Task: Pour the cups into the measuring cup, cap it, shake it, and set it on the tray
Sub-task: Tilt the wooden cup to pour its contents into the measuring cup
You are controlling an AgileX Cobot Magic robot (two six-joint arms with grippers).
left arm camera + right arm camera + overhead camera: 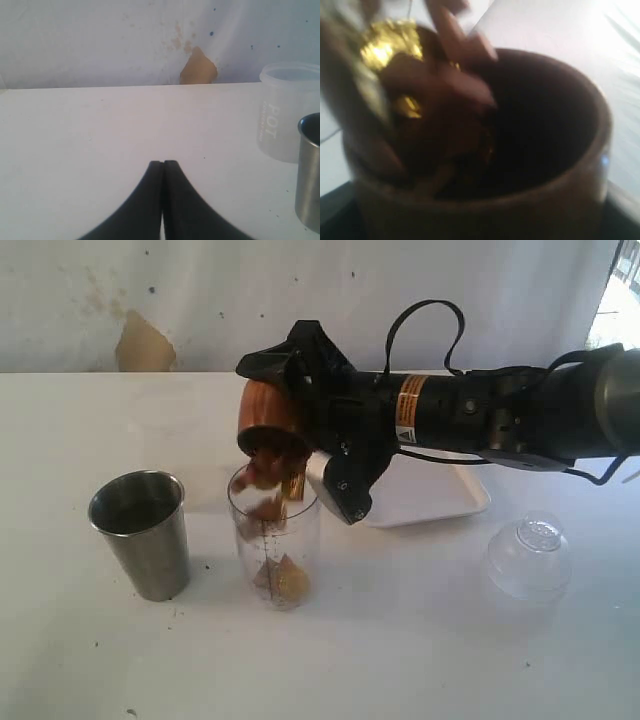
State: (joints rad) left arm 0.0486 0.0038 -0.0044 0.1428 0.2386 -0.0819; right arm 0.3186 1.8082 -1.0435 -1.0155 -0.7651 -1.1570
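Your right tool (297, 425) is clamped on the dark brown wooden cup (265, 412), jaws spread wide around its round belly. It holds the cup tipped mouth-down right above the measuring cup (276, 540). You can see brown pieces (265, 472) and gold-wrapped ones spilling from the wooden cup into the clear tumbler's open mouth, and a small heap (283, 580) of them lies at its bottom. Your right wrist view is blurred, but it looks into the wooden cup (555, 160), with brown pieces (445, 105) and gold foil crowded at its rim. The measuring cup stands upright near the middle of the tabletop (400, 660), its printed scale facing the exterior camera. The steel tumbler (140, 532) stands upright just to its left, not touching it. The white tray (435, 498) lies behind and to the right of the measuring cup, partly hidden by your right arm (500, 415). The clear domed lid (528, 556) rests on the tabletop in front of the tray, well apart from both cups. Your left tool (162, 167) has its fingers pressed together on nothing, high over bare tabletop (75, 150). In its view the steel tumbler (310, 172) shows at the edge, with a translucent container (286, 112) bearing pale lettering near it, before a wall (100, 40) with a brown patch (198, 69).
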